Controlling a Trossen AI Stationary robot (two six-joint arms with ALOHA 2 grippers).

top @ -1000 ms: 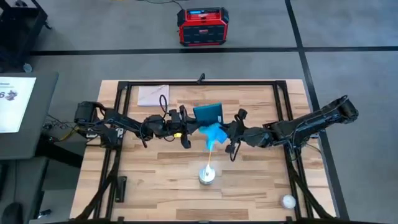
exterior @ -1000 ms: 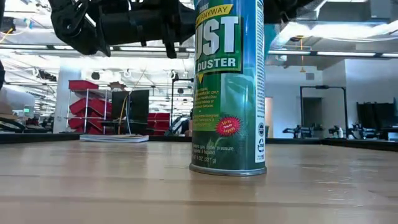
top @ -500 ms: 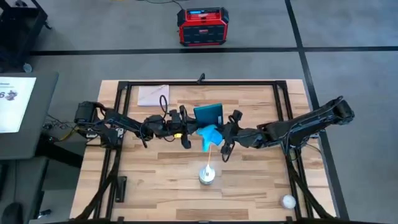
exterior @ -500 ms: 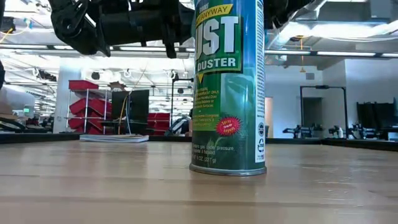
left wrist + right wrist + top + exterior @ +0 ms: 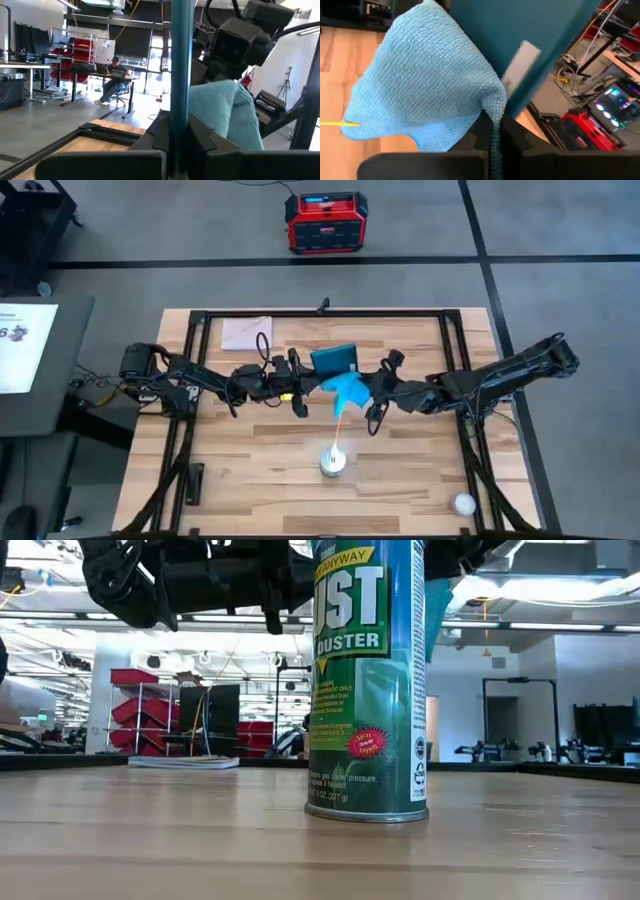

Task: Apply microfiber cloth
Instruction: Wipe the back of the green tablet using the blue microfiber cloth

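Sky-blue microfiber cloth (image 5: pixel 348 390): hanging mid-table, pinched by the right gripper (image 5: pixel 366 393), lying against the dark teal device (image 5: pixel 335 361). Left gripper (image 5: pixel 305 384) is clamping that device edge-on. Wiping appears to be under way; completion cannot be judged.

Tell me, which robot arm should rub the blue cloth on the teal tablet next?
Probably the right: the right gripper already pinches the microfiber cloth against the teal tablet, which the left gripper holds on edge.

The microfiber cloth (image 5: pixel 425 80) is soft, with a fine knitted, matt texture. The teal slab (image 5: pixel 530 30) looks smooth and matt. The duster can (image 5: pixel 366 680) is glossy metal. The surface (image 5: pixel 250 470) is pale wood planks.
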